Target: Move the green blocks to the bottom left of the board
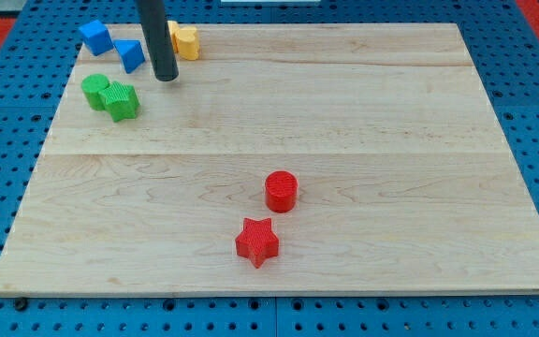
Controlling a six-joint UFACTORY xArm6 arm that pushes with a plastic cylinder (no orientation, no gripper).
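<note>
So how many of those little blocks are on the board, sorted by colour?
Blue: 2, a cube-like block and a wedge-shaped block
Green: 2, a round block touching a star-like block
Yellow: 2, a block partly hidden behind the rod and another beside it
Red: 2, a cylinder and a star
Total: 8

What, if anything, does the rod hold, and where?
Nothing is held. My tip rests on the board, apart from the green blocks to its left.

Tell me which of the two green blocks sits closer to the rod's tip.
The green star-like block, the one toward the view's right of the touching pair. My tip stands just up and right of it, while the rounder green block lies beyond it on the view's left.
</note>
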